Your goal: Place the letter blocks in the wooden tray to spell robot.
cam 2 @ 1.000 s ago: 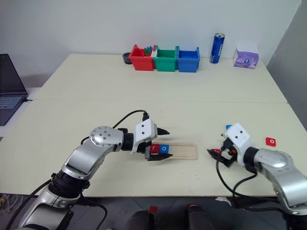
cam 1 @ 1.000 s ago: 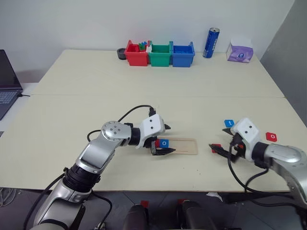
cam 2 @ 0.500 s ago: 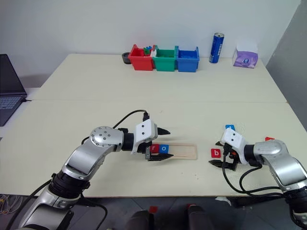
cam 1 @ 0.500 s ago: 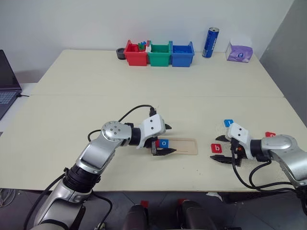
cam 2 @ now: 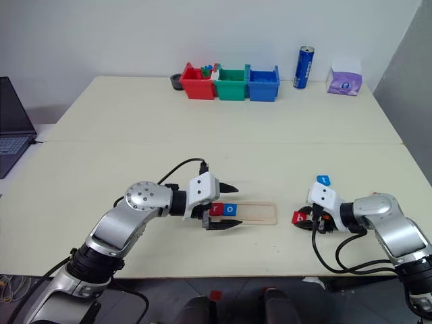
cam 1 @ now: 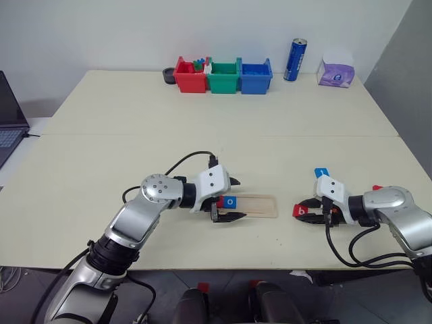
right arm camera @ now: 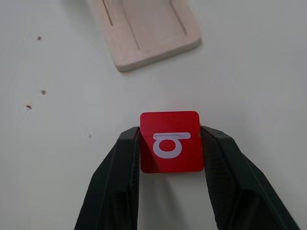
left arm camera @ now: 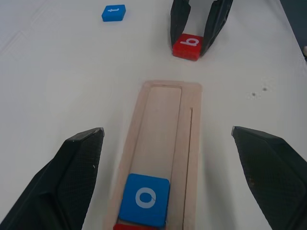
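Observation:
The wooden tray (cam 1: 260, 206) lies near the table's front edge, with a red r block (cam 2: 216, 209) and a blue o block (cam 2: 231, 209) at its left end. My left gripper (cam 1: 235, 198) is open, one finger on each side of that end, touching neither block. To the tray's right, my right gripper (right arm camera: 170, 143) is shut on the red b block (right arm camera: 170, 141), which rests on the table; both fingers press its sides. A blue t block (cam 1: 321, 173) lies just behind that arm. Another red block (cam 1: 379, 188) peeks out behind the right forearm.
Red (cam 1: 192, 75), green (cam 1: 224, 76) and blue bins (cam 1: 256, 75) line the table's far edge, with a blue can (cam 1: 296, 59) and a purple tissue pack (cam 1: 335, 73) to their right. A laptop (cam 1: 7, 115) sits at the far left.
My right gripper swung left and turned toward the red b block, then its open fingers closed on the block's sides. The left gripper stayed put.

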